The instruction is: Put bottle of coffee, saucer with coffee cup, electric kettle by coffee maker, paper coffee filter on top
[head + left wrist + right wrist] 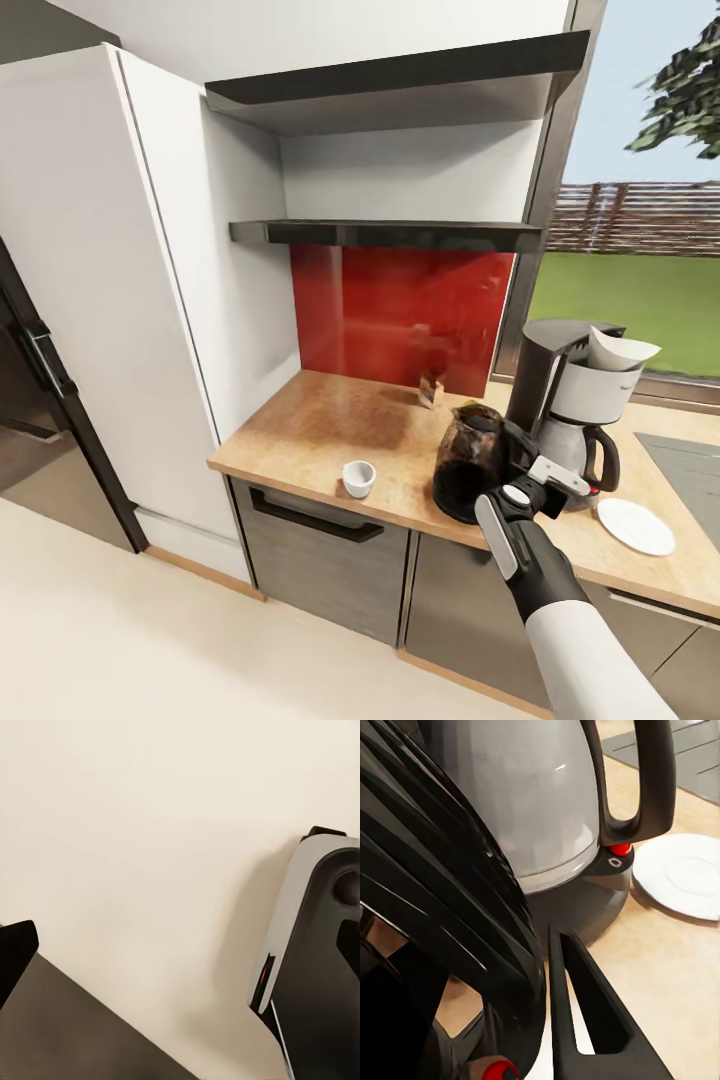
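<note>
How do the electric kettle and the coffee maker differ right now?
The electric kettle is squat, rounded dark glass; the coffee maker is taller, black and white. The coffee maker carries a paper coffee filter on top; the kettle has the right claw at its handle side. Both stand on the countertop.

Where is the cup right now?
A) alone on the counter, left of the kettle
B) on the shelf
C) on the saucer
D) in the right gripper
A: the cup sits by itself on the counter, left of the kettle, while the saucer lies bare on the far side of the coffee maker.
</note>
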`<state>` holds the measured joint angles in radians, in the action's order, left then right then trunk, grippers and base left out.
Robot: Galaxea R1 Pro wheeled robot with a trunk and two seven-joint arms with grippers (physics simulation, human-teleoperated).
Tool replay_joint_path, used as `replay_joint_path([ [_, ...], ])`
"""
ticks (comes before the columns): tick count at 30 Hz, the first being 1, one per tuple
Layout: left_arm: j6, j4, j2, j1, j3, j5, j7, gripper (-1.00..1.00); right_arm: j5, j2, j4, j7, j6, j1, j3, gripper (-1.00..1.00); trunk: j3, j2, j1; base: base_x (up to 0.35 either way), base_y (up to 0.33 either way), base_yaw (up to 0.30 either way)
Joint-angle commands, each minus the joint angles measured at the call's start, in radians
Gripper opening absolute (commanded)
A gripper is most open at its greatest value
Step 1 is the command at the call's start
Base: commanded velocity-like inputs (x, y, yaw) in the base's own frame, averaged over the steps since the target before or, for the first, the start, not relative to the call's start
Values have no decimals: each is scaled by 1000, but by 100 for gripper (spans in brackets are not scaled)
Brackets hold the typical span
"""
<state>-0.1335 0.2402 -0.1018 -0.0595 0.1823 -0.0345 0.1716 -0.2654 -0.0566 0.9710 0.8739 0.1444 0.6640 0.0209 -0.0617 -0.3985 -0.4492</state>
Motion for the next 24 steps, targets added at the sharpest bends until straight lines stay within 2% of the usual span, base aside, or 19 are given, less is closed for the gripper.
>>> replay_joint_path([
  [1, -2, 2, 0, 0, -1, -4, 2, 100, -14, 0, -7, 4, 11, 0, 2, -100, -2, -2, -1, 16, 0, 0],
  [24, -2, 1, -1, 0, -1, -5, 2, 100, -14, 0, -9, 2, 11, 0, 2, -100, -2, -2, -1, 19, 0, 0],
])
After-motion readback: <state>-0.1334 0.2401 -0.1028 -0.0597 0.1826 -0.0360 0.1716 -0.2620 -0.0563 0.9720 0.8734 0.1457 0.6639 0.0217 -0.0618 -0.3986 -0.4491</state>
